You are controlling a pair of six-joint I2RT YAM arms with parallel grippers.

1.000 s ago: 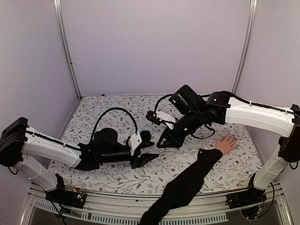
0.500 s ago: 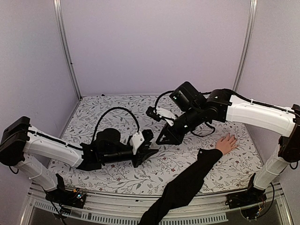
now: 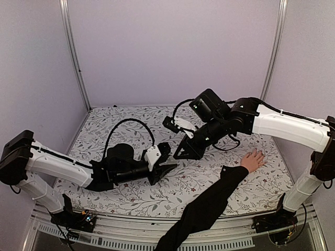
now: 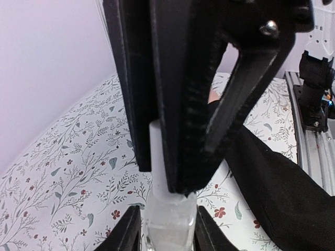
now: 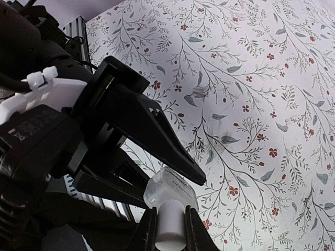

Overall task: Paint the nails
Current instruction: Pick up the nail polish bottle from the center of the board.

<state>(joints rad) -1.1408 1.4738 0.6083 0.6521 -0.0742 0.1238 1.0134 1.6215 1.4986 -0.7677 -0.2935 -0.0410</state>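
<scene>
The nails [image 3: 259, 153] are at the tips of a person's spread fingers [image 3: 256, 156], lying flat on the bench [image 3: 131, 191] at the right of the overhead frame. They are too small for me to make out singly. A black sleeve [image 3: 209, 204] runs from there to the bottom edge.

Near frame centre, well apart from the nails, both hands meet on a small pale bottle [image 5: 170, 189]. My left hand [image 3: 171, 168] is closing on the glass body. My right hand [image 3: 180, 155] pinches the white cap [image 5: 171, 230].

I judge the step in hand to be opening the bottle. The next move calls for twisting the cap free with the right hand while the left holds the body steady.
</scene>
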